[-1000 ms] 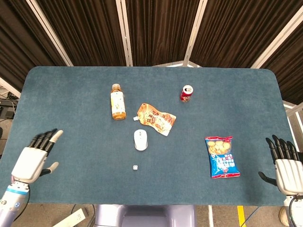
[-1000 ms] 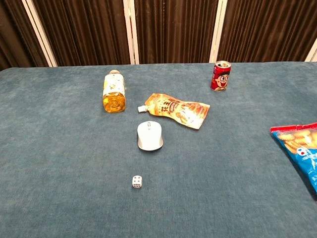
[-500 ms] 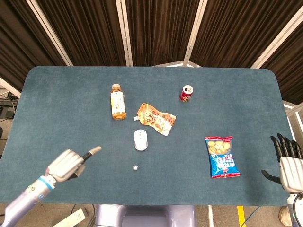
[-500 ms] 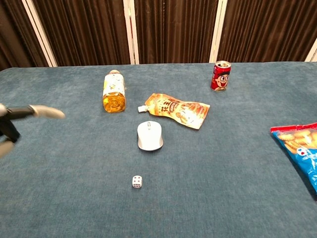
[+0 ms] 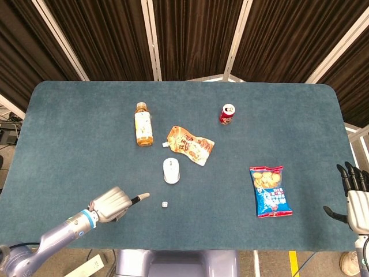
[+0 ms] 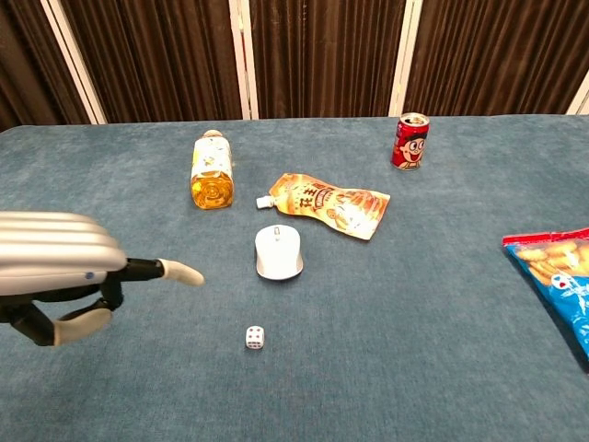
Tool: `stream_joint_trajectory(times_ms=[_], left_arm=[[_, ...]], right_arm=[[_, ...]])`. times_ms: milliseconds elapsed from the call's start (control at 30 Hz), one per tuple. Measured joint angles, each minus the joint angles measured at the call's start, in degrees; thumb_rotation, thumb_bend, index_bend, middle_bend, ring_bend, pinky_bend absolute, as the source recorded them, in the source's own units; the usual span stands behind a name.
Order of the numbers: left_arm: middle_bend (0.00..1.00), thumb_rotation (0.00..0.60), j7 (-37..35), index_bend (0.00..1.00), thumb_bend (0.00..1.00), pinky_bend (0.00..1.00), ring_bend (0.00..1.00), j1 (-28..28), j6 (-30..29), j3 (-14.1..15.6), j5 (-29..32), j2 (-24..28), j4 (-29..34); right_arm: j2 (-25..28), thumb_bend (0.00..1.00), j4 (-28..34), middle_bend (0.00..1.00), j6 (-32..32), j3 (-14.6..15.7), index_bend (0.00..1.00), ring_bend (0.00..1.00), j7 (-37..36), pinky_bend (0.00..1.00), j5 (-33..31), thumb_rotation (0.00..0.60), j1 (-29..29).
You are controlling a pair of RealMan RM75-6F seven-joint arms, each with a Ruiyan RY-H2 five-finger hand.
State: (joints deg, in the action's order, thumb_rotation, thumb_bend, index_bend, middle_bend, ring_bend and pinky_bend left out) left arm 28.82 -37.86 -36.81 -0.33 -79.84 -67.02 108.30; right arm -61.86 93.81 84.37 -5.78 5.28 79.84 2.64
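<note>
- The left hand (image 5: 115, 203) holds nothing. One finger (image 6: 177, 271) points out and the rest look curled in.
- It is near the little dice (image 5: 165, 204) on the blue table (image 5: 69, 133) but not touching it. So no pick-up is done yet.
- A white mouse (image 5: 171, 170) lies just past the dice.
- The right hand (image 5: 356, 199) waits at the right table edge, fingers apart, empty.

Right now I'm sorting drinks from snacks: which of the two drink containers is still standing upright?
The red can, standing upright near the table's far edge. The tea bottle lies on its side, left of the orange pouch.
</note>
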Motion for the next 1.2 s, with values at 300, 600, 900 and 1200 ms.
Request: stream_joint_trajectory(times_ms=[300,600,900,1200], left_arm=[[0.74,0.6,6.8,0.0,0.71,0.8,0.8,-4.5,1.8,0.4,7.5,-3.7,0.0],[0.74,0.6,9.4,0.0,0.71,0.8,0.8,-8.6,2.3,1.4,14.9,-6.4,-0.4],[0.74,0.6,11.4,0.0,0.71,0.8,0.8,-13.3,2.0,3.8,21.4,-10.1,-1.3],[0.74,0.6,11.3,0.0,0.71,0.8,0.8,-15.6,0.1,5.9,24.1,-10.7,-1.0]], right_arm=[[0.6,0.02,0.0,0.0,-0.2,-0.3,0.0,0.0,-0.3,0.0,-1.0,0.6,-0.1],[1.1,0.02,-0.2,0.0,-0.6,-0.6,0.0,0.0,-1.5,0.0,-1.7,0.6,-0.1],[1.3,0.02,-0.4,0.0,-1.1,-0.8,0.0,0.0,-2.3,0.0,-2.4,0.6,0.0],[1.3,0.01,-0.4,0.0,-0.9,-0.7,0.0,0.0,-2.3,0.0,-2.2,0.6,-0.1]])
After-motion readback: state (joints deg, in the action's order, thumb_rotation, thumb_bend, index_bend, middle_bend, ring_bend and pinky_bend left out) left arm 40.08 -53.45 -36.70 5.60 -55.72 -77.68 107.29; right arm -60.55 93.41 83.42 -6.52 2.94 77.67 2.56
